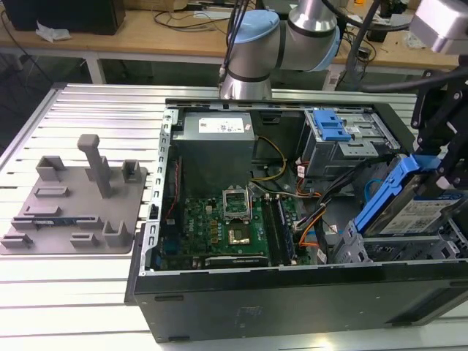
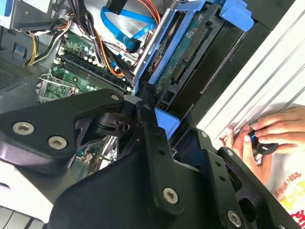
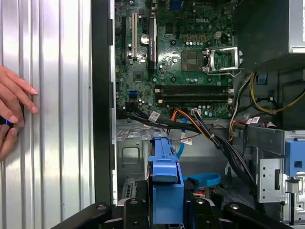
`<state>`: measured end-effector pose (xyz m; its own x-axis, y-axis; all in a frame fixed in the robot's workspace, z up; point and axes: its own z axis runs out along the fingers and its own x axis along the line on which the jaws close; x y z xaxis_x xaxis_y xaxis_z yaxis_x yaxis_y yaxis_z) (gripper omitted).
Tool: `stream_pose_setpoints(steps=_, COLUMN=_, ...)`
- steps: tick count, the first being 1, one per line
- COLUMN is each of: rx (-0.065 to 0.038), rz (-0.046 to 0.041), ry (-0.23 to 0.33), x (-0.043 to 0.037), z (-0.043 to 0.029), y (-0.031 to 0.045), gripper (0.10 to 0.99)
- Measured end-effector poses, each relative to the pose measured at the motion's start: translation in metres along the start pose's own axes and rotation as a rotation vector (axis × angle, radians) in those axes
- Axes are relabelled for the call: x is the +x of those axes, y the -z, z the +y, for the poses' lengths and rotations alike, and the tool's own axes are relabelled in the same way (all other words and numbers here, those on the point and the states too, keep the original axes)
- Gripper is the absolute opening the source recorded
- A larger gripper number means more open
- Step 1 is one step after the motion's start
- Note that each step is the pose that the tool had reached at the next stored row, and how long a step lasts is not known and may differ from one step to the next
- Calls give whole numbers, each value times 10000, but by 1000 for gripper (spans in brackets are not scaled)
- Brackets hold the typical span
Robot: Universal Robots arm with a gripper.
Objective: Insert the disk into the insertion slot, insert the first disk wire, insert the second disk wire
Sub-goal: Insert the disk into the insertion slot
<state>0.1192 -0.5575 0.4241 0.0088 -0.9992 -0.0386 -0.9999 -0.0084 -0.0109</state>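
Note:
In the exterior view my gripper (image 1: 441,170) is shut on the disk (image 1: 415,210), a silver drive with a white label in a blue caddy. The disk hangs tilted, its lower end just above the insertion slot (image 1: 371,250), the low grey cage at the case's near corner on the exterior view's right. The first wrist view looks along the caddy's blue edge (image 3: 165,183), with grey cage metal (image 3: 129,157) beyond it. In the second wrist view the black fingers (image 2: 151,138) clamp the caddy, and the disk's green underside (image 2: 189,47) shows. A blue flat cable (image 3: 206,180) and black-orange wires (image 3: 200,125) lie loose by the cage.
The open case holds a motherboard (image 1: 227,223), a grey power-supply box (image 1: 214,142) and a taller bay with a blue latch (image 1: 333,130). A person's hand (image 3: 13,110) rests on the ribbed table beside the case. A grey fixture plate (image 1: 73,201) sits at the exterior view's left.

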Motion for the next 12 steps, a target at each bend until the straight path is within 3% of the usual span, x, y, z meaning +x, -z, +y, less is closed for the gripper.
stream_pose_setpoints(steps=2, rx=0, rz=0, ry=1, x=2, z=1, y=-50, gripper=369)
stream_pose_setpoints(steps=6, rx=0, rz=4, ry=6, x=2, z=1, y=-67, gripper=376)
stream_pose_setpoints(steps=8, rx=0, rz=1, ry=7, x=2, z=4, y=-69, gripper=502)
stream_pose_setpoints(steps=12, rx=0, rz=0, ry=6, x=2, z=5, y=-69, gripper=502)
